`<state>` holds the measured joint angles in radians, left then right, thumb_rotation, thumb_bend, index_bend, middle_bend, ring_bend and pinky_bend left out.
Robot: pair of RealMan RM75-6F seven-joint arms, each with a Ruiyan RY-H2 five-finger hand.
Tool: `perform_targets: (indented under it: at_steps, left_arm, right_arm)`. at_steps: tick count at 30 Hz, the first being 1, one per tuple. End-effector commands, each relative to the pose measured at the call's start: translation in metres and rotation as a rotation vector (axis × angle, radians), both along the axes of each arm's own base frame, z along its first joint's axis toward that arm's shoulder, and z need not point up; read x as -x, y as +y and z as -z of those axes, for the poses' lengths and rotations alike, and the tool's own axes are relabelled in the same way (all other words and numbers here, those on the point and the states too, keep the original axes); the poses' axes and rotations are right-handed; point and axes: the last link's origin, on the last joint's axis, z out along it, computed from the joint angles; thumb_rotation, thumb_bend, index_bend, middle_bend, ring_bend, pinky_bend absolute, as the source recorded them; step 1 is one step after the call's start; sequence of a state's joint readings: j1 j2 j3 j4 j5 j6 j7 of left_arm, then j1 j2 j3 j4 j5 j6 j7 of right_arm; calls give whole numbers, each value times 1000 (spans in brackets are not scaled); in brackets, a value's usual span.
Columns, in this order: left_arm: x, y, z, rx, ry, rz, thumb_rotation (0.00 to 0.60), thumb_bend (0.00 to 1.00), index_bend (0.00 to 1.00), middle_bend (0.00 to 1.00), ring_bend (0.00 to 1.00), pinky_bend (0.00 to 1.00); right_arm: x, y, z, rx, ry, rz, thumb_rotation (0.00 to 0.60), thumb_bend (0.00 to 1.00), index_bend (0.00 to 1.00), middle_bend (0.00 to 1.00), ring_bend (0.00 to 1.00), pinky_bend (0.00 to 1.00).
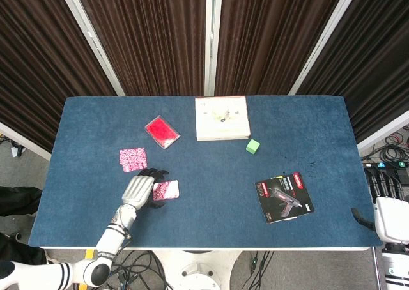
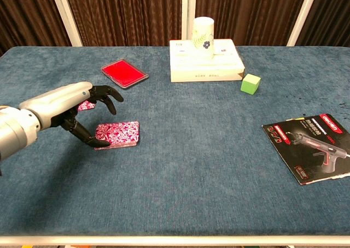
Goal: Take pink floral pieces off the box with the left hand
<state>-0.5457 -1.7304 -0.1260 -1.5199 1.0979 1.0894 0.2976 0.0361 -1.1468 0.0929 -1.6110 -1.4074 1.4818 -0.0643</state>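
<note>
I had the left hand (image 2: 82,110) low over the desk (image 2: 208,166) near its left edge, fingers spread and holding nothing, fingertips at the left end of the floral box (image 2: 117,135). Another floral piece (image 1: 133,160) lay behind it.

light: bright, even, overhead | shadows: soft, faint | focus: sharp | glare: on the floral box in the head view

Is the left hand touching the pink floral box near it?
Cannot tell. In the chest view a fingertip of the left hand meets the floral box's left edge, but no view plainly shows contact or a gap.
</note>
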Motion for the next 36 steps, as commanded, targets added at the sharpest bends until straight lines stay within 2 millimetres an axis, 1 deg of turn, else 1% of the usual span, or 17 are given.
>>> perform_targets:
  at_steps: [1,5,15,36]
  left_arm:
    - [-3,1,3,-28,7,-8,600,132,198,302,135,148]
    - [-4,2,9,-40,24,-12,600,132,198,302,135,148]
    - [1,2,23,-36,62,-25,600,132,198,302,135,148]
    - [8,3,28,-26,76,-39,600,133,198,310,135,148]
  right_arm:
    - [1,0,0,-1,-1,3,600,138,0,0,0,0]
    - [3,0,0,-2,-7,8,600,139,0,0,0,0]
    - [7,0,-3,3,-14,13,600,139,0,0,0,0]
    - [7,0,-1,-4,-19,19,600,138,0,0,0,0]
